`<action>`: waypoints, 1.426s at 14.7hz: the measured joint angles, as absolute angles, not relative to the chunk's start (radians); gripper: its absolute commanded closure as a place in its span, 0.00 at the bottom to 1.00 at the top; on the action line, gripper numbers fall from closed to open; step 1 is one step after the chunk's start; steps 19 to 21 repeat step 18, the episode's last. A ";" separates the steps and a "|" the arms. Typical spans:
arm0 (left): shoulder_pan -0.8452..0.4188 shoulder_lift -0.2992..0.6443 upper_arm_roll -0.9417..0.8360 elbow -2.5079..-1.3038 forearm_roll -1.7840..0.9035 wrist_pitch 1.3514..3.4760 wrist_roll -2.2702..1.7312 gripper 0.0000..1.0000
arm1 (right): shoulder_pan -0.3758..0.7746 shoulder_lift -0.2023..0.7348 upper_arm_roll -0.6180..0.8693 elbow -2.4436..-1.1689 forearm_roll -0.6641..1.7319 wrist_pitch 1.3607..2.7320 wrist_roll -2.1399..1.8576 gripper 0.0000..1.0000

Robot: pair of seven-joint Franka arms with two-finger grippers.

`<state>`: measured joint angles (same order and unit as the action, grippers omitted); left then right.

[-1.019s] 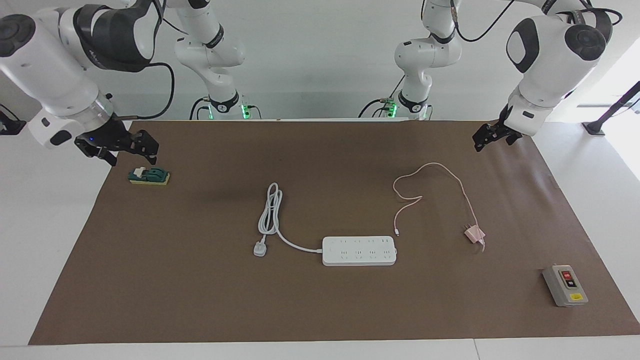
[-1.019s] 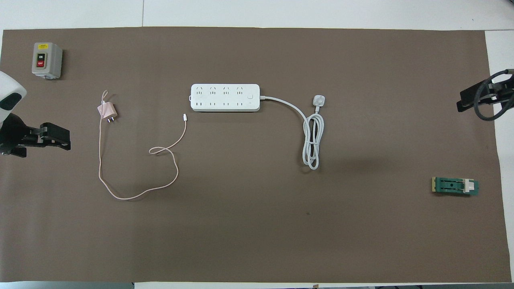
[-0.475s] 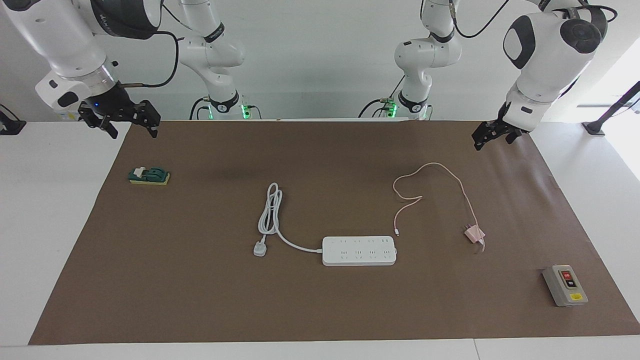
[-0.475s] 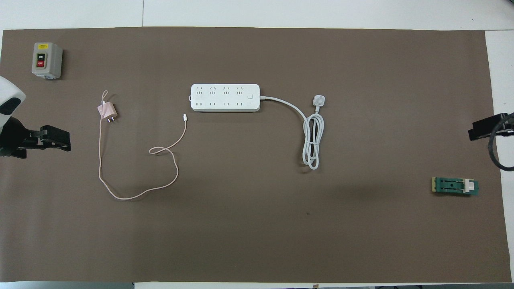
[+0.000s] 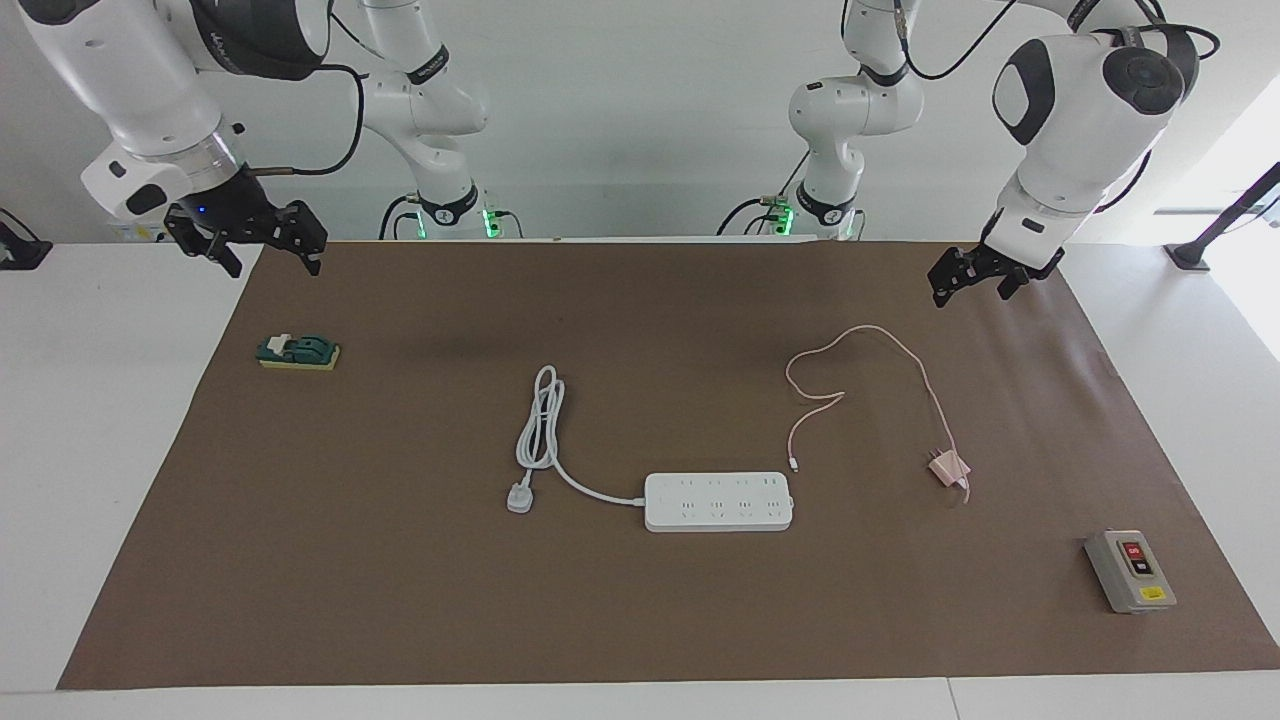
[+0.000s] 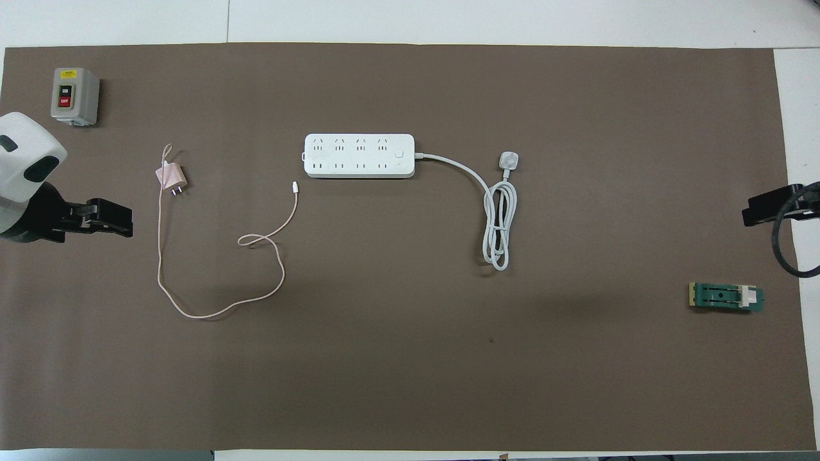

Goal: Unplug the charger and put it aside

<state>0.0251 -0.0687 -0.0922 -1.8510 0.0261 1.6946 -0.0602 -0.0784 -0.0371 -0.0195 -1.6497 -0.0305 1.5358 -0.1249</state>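
Observation:
The pale pink charger (image 5: 946, 468) (image 6: 170, 177) lies on the brown mat, out of any socket, beside the white power strip (image 5: 718, 501) (image 6: 359, 155) toward the left arm's end. Its thin pink cable (image 5: 900, 345) (image 6: 218, 310) loops over the mat nearer to the robots. My left gripper (image 5: 970, 290) (image 6: 106, 218) is open and empty in the air over the mat's edge, beside the cable loop. My right gripper (image 5: 270, 262) (image 6: 765, 210) is open and empty, raised over the mat's edge at the right arm's end.
The strip's thick white cord ends in a three-pin plug (image 5: 519, 497) (image 6: 508, 160) lying on the mat. A grey on/off switch box (image 5: 1130, 571) (image 6: 74, 96) stands at the corner farthest from the robots at the left arm's end. A small green-and-white block (image 5: 298, 352) (image 6: 726, 297) lies under the right gripper's side.
The right gripper rose a little and shifted along the mat's edge. The left gripper shifted a little inward over the mat, toward the cable. Nothing on the table moved.

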 measured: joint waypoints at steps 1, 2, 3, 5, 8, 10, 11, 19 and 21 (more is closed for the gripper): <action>0.017 -0.066 -0.092 -1.851 0.026 1.695 -0.050 0.00 | -0.079 -0.037 -0.019 -1.650 -0.031 1.536 -0.125 0.00; 0.013 -0.064 -0.093 -1.851 0.026 1.696 -0.039 0.00 | -0.080 -0.037 -0.019 -1.650 -0.031 1.536 -0.125 0.00; 0.010 -0.063 -0.092 -1.851 0.025 1.696 -0.029 0.00 | -0.081 -0.037 -0.019 -1.650 -0.031 1.536 -0.125 0.00; 0.009 -0.059 -0.092 -1.851 0.016 1.696 -0.012 0.00 | -0.081 -0.037 -0.019 -1.650 -0.031 1.536 -0.125 0.00; 0.009 -0.055 -0.091 -1.851 0.011 1.695 -0.004 0.00 | -0.081 -0.037 -0.018 -1.650 -0.031 1.536 -0.125 0.00; 0.009 -0.053 -0.091 -1.851 0.010 1.694 -0.004 0.00 | -0.081 -0.038 -0.017 -1.650 -0.031 1.536 -0.125 0.00; 0.009 -0.053 -0.091 -1.851 0.010 1.694 -0.004 0.00 | -0.081 -0.038 -0.017 -1.650 -0.031 1.536 -0.125 0.00; 0.009 -0.053 -0.089 -1.851 0.010 1.692 -0.004 0.00 | -0.081 -0.038 -0.014 -1.650 -0.031 1.536 -0.125 0.00; 0.009 -0.053 -0.089 -1.851 0.010 1.692 -0.004 0.00 | -0.081 -0.038 -0.014 -1.650 -0.031 1.536 -0.125 0.00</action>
